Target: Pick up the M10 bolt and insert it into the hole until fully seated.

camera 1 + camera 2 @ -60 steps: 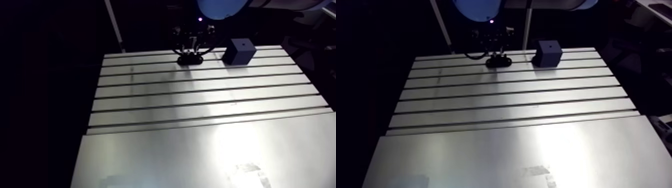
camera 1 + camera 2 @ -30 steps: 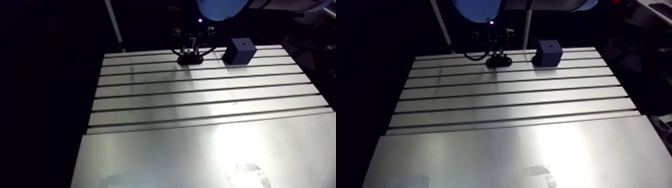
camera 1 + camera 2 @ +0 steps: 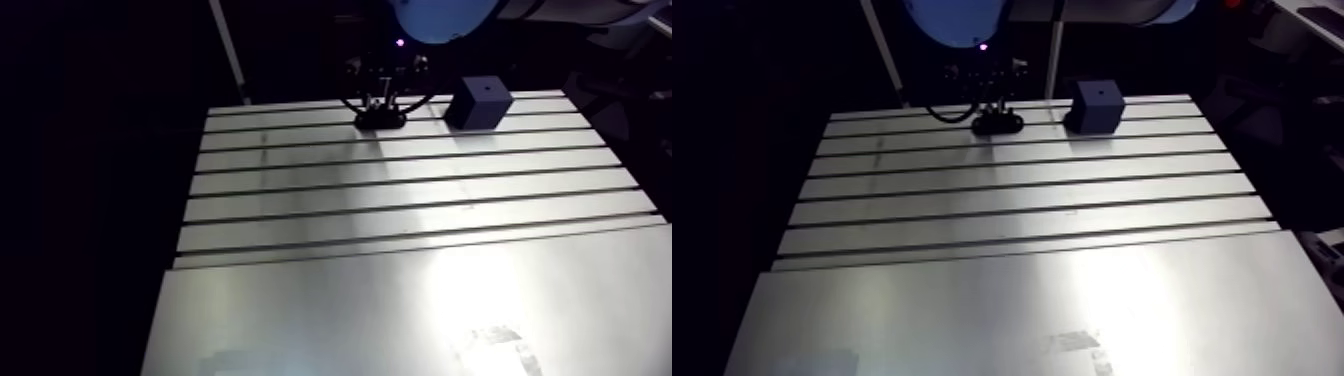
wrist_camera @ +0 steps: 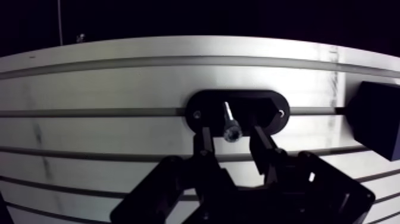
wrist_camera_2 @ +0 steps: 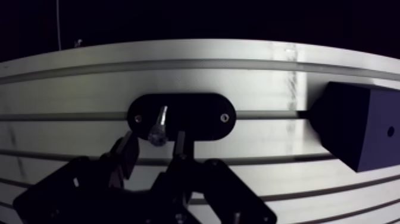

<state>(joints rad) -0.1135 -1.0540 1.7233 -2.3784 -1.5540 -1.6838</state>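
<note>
At the pick-up step, upper middle in the arm view, the gripper [image 4: 230,134] straddles the bolt [image 4: 227,115], jaws spread, apparently not touching; closing comes next.

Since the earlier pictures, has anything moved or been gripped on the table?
Nothing visibly changed. The gripper stays low over the black holder, open, its fingers on either side of the bolt and not yet closed on it. The dark block and the table are as before.
</note>
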